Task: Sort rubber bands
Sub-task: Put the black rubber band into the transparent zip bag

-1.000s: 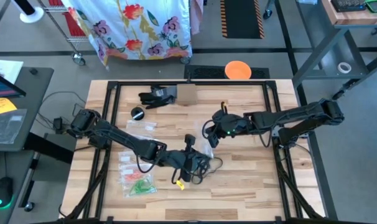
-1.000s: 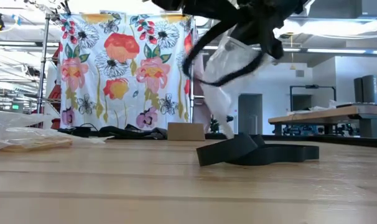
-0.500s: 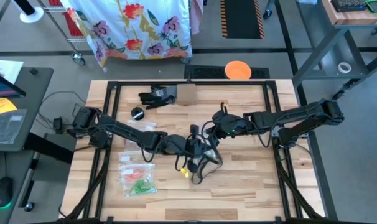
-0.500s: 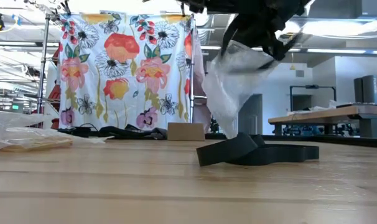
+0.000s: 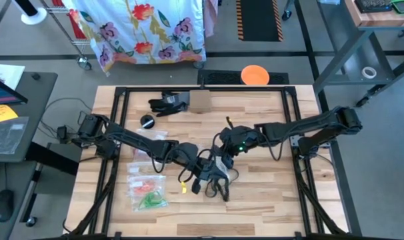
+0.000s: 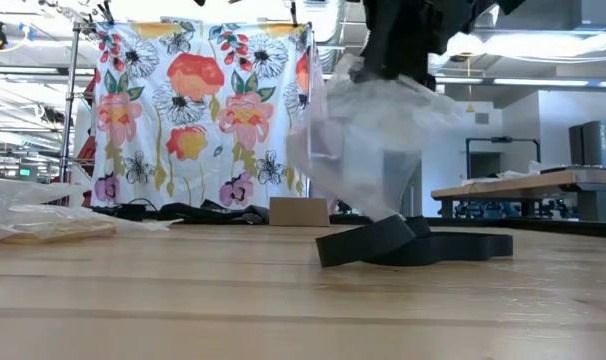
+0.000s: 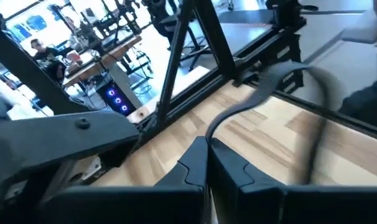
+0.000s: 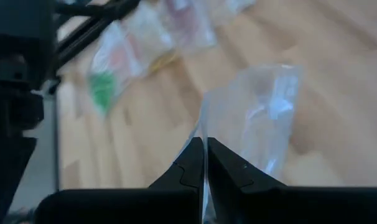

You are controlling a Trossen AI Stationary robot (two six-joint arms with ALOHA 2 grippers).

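A flowered cloth (image 6: 203,110) hangs on a rack behind the pale wooden desk (image 5: 269,193), which sits inside a black metal frame. On the desk's far side lie a small brown cardboard box (image 5: 200,101) and a black glove (image 5: 167,103).

The right claw (image 8: 204,163) is pressed shut on the edge of a clear, crinkled plastic zip bag (image 8: 257,127), holding it up above the middle of the desk; from table height the bag (image 6: 368,140) hangs down with its lower end just over a flat black strap (image 6: 413,243) lying on the wood. The right arm (image 5: 302,127) reaches in from the right edge, stretched low and nearly straight toward the centre.

The left claw (image 7: 207,171) is closed too, fingers tight together; I cannot tell whether it pinches anything. It sits just beside the right claw, amid loops of black rubber band, the left arm (image 5: 129,141) lying long across the desk from its left edge.

The small coloured rubber bands (image 5: 149,197), green and red ones showing, lie in clear bags near the desk's left front.
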